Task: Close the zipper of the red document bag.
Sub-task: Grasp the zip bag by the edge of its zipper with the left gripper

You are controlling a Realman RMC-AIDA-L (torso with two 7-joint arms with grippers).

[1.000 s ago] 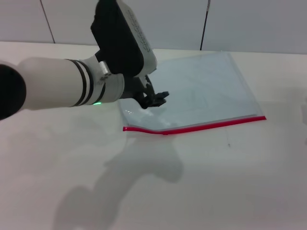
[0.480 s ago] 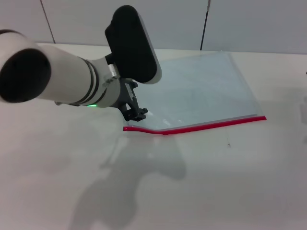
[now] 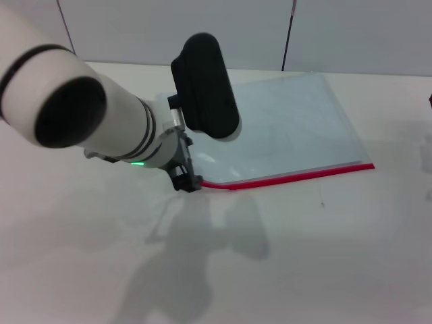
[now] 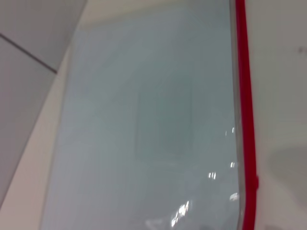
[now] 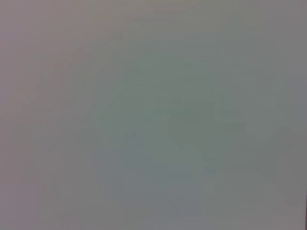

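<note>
Red document bag point(image 3: 283, 128) lies flat on the white table point(image 3: 324, 256), upper centre-right of the head view, translucent pale blue. Zipper point(image 3: 290, 178), a thin red strip, runs along the bag's near long edge from about frame centre out to the right corner.

Head view only: the left arm enters from the upper left, black wrist housing over the bag's left part. Left gripper point(image 3: 187, 181) sits at the zipper's left end, centre-left of frame, covering that corner. Fingertips are over the table or zipper end; contact unclear. Fingers are too small and dark: cannot tell if spread or pinched, or whether they hold anything.

Left wrist view only: close look along the bag point(image 4: 144, 124), zipper point(image 4: 245, 120) as a red band down the right side of the frame, with a small bump low on it. No fingers show.

Right wrist view: plain grey-green field, nothing to make out. Right gripper is not seen in any view.
</note>
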